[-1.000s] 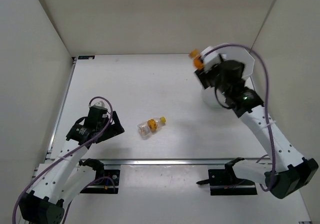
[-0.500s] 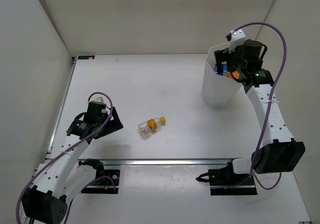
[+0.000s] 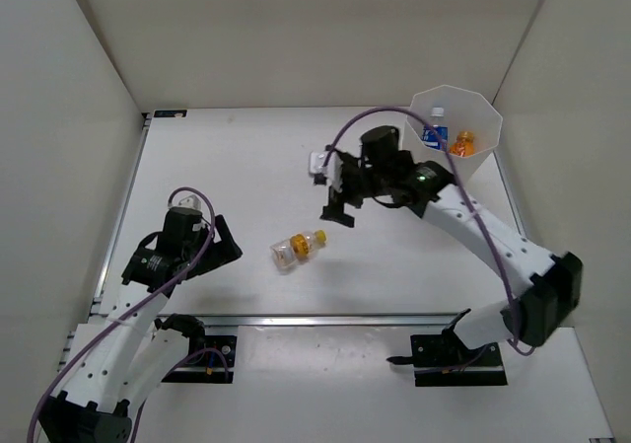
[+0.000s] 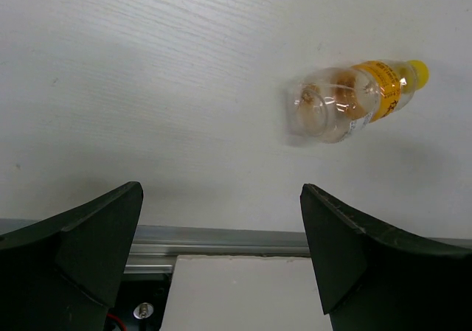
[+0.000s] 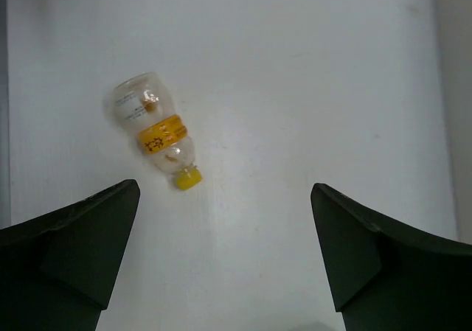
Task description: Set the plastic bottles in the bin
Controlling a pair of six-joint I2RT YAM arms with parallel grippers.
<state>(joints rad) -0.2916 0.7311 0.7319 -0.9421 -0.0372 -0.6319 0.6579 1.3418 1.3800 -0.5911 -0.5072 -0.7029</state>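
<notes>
Right gripper (image 3: 339, 212), jaws spread wide and empty, hovering over the table (image 3: 246, 157) just beyond one yellow-capped bottle (image 3: 299, 249) lying on its side. Left gripper (image 3: 228, 245) equally wide, empty, nearby. Other bottles (image 3: 449, 139) already inside the bin (image 3: 488, 117), far right. Seemingly one to go.

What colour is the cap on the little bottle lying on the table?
The cap is yellow; the right wrist view shows it best.
</notes>
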